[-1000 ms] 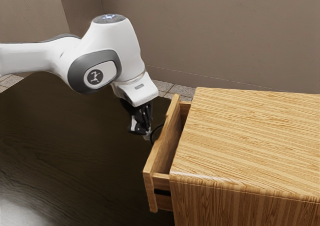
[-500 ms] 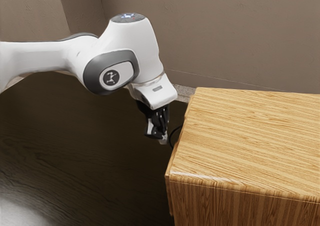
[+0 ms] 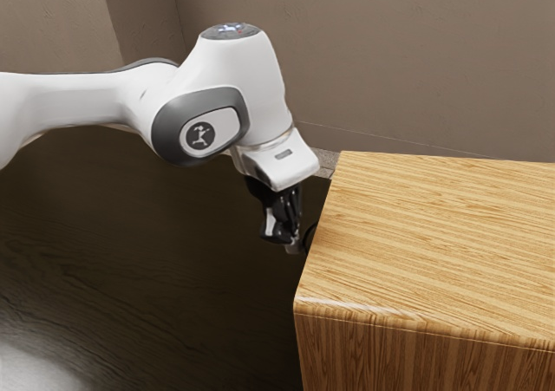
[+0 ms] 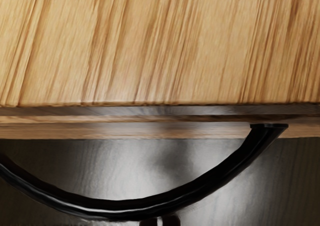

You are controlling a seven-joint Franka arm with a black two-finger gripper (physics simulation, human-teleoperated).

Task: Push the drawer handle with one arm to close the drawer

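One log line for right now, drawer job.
tool: at curved black handle | drawer front: close to cabinet, looks nearly or fully shut | next: perhaps verify closure

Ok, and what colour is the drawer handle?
The drawer handle is glossy black, with pale highlights along its curve; the wrist view shows it best.

Striped wood grain covers the cabinet (image 3: 425, 235), its handle (image 4: 120, 210) smooth and glossy. My arm (image 3: 69, 101) wears a smooth, plastic-like shell; the table (image 3: 130, 261) shows wood grain with a sheen, the wall (image 3: 390, 61) a matt finish.
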